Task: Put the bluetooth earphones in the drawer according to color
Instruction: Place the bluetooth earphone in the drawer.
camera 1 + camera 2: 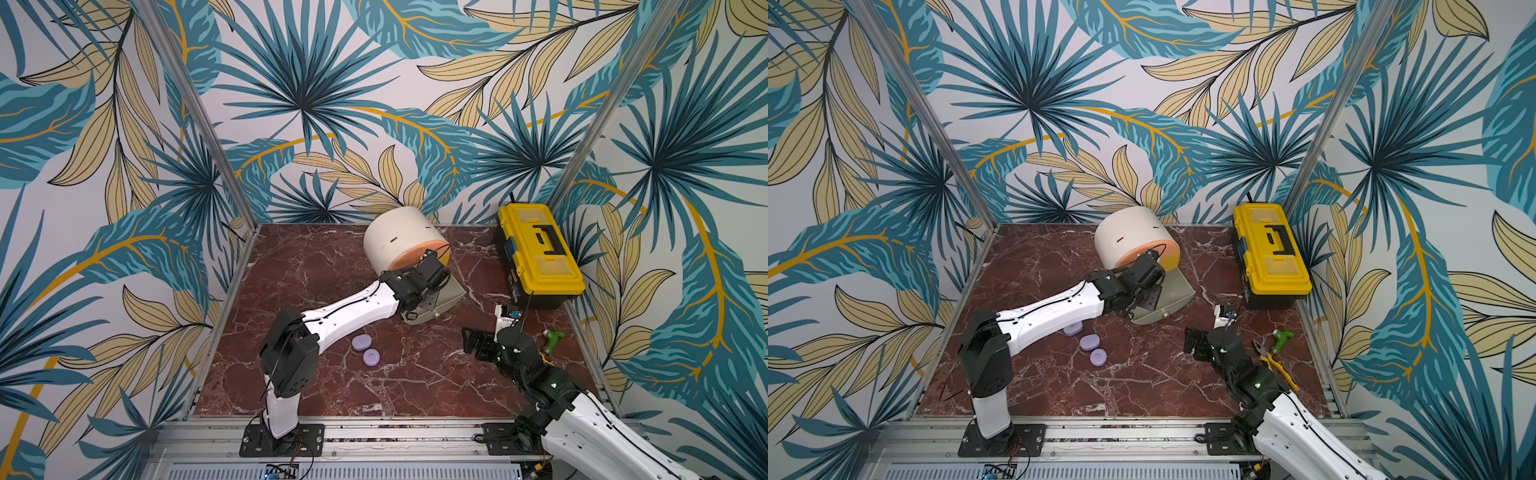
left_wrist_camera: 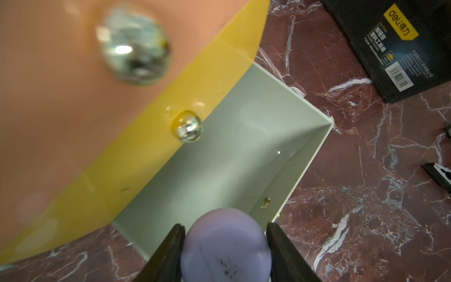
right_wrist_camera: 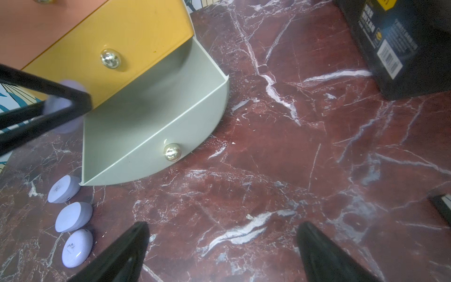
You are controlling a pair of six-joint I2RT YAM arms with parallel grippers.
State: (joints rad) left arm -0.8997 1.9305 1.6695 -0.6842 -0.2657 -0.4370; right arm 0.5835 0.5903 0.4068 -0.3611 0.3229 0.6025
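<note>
Left wrist view: lilac earphone case (image 2: 225, 246) pinched in left gripper (image 2: 225, 227), partly cut off by frame edge, just by rim of pulled-out grey drawer (image 2: 244, 151), bare floor inside. Three more lilac cases (image 3: 73, 216) lined up on marble table (image 3: 268, 171) beside that drawer; centre-left of a top view, one case (image 1: 1073, 330) half hidden under left arm (image 1: 1054, 313). Wide-spread right gripper (image 3: 223, 228) over marble. On toolbox (image 2: 390, 53), label reading "deli", smaller print illegible.
</note>
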